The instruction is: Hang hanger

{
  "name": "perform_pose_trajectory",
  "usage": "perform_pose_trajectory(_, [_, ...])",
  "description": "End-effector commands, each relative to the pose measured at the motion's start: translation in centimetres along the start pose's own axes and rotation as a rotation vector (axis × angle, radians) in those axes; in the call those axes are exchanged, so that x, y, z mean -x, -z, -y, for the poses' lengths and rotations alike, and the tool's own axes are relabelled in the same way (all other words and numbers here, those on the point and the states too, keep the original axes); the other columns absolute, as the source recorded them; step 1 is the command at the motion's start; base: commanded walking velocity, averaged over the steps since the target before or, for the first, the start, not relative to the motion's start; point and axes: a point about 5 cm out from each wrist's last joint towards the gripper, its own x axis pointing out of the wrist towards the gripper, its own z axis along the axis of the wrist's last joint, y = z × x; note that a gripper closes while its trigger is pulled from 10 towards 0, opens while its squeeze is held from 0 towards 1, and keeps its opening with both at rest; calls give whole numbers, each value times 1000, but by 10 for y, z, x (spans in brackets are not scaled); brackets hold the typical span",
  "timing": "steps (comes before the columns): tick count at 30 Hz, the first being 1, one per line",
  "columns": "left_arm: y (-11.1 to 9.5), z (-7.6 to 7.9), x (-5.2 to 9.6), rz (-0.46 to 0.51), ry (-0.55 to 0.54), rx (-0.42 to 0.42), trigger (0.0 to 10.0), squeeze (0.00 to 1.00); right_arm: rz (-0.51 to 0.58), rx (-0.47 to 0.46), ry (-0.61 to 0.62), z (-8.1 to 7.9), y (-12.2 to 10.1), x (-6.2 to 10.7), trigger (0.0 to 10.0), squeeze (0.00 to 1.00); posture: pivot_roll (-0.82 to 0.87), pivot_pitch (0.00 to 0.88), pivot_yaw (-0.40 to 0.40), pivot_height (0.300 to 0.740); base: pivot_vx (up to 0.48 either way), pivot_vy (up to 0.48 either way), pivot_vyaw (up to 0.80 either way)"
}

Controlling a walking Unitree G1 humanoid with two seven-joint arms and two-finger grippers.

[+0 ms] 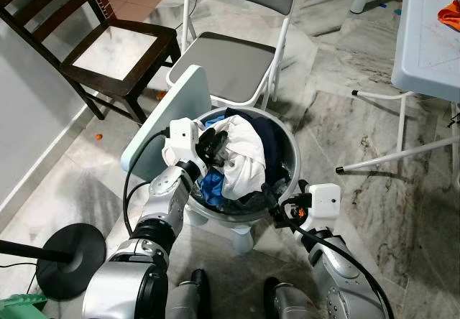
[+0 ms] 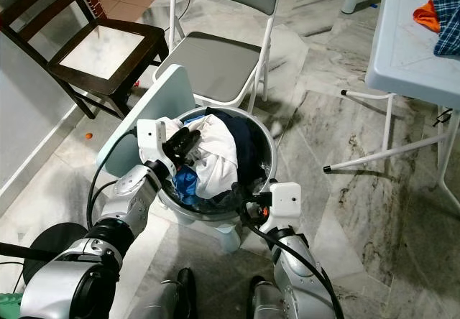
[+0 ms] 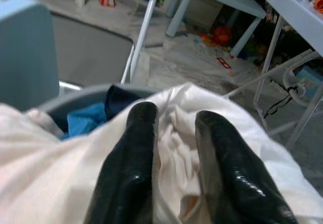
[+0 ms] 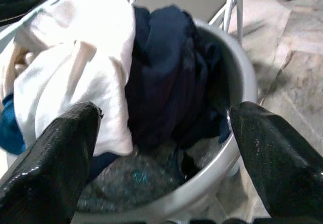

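**Grippers at the laundry basket, no hanger yet in view**

While the robot stands over the marble floor (image 1: 359, 118), the largest things around it are a dark wooden chair (image 1: 100, 46), a grey folding chair (image 1: 233, 53) and a pale desk (image 1: 431, 39) at its right, with a black round stand base (image 1: 72, 258) near its left foot. Between its arms sits a round grey laundry basket (image 1: 291, 150), heaped with clothes: a white garment (image 1: 241, 154) on top, a navy one (image 4: 166, 77) beside it and a blue one (image 1: 212, 186) lower down. A light blue chair back rises at the basket's far-left side.

The left gripper (image 3: 174, 163) is on the white garment, its fingers narrowly parted with a fold of the cloth between them; the hold looks light, not yet a firm pinch. The right gripper (image 4: 161, 158) hangs wide apart at the basket's near rim, holding nothing.

The hanger cannot be made out; it may lie under the clothes. To do this step well, the left gripper should probably close fully on the fold before lifting, and lift slowly so the pile does not spill over the rim. The right gripper would best stay wide, ready to steady the basket.
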Motion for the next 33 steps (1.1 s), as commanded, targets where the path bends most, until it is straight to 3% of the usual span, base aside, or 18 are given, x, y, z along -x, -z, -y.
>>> perform_pose_trajectory(1, [0, 0, 1, -1, 5, -25, 0, 0, 19, -5, -3, 0, -4, 2, 10000, 0, -129, 265, 76, 740, 0, 0, 0])
perform_pose_trajectory(4, [-3, 6, -2, 17, 25, -51, 0, 0, 63, -14, -7, 8, -21, -4, 10000, 0, -129, 259, 75, 740, 0, 0, 0])
perform_pose_trajectory(8, [-3, 8, -3, 21, 32, -49, 0, 0, 77, -14, -3, 13, -28, -5, 10000, 0, -131, 259, 73, 740, 0, 0, 0])
perform_pose_trajectory(16, [-3, 9, -3, 32, 21, 0, 0, 0, 52, -2, 10, 14, -21, -3, 10000, 0, -131, 260, 73, 740, 0, 0, 0])
perform_pose_trajectory(23, [-13, 19, -12, 61, 27, 85, 0, 0, 39, 0, 15, 15, -20, -4, 10000, 0, -132, 259, 76, 740, 0, 0, 0])
perform_pose_trajectory(25, [-29, 29, -17, 142, 71, 35, 0, 0, 40, 4, 20, 16, -20, -4, 10000, 0, -135, 258, 77, 740, 0, 0, 0])
perform_pose_trajectory(26, [-46, 43, -19, 231, 140, -58, 0, 0, 40, 8, 26, 17, -20, -4, 10000, 0, -137, 257, 76, 740, 0, 0, 0])
perform_pose_trajectory(27, [-52, 49, -18, 262, 169, -98, 0, 0, 39, 11, 29, 18, -20, -4, 10000, 0, -137, 257, 76, 740, 0, 0, 0])
perform_pose_trajectory(31, [-61, 62, -14, 333, 238, -183, 0, 0, 36, 13, 33, 18, -19, -3, 10000, 0, -136, 256, 77, 740, 0, 0, 0])
perform_pose_trajectory(32, [-59, 68, -8, 359, 276, -261, 0, 0, 31, 13, 31, 16, -17, -3, 10000, 0, -136, 256, 77, 740, 0, 0, 0])
perform_pose_trajectory(33, [-49, 66, -3, 333, 270, -274, 0, 0, 27, 13, 28, 15, -15, -2, 10000, 0, -136, 256, 77, 740, 0, 0, 0])
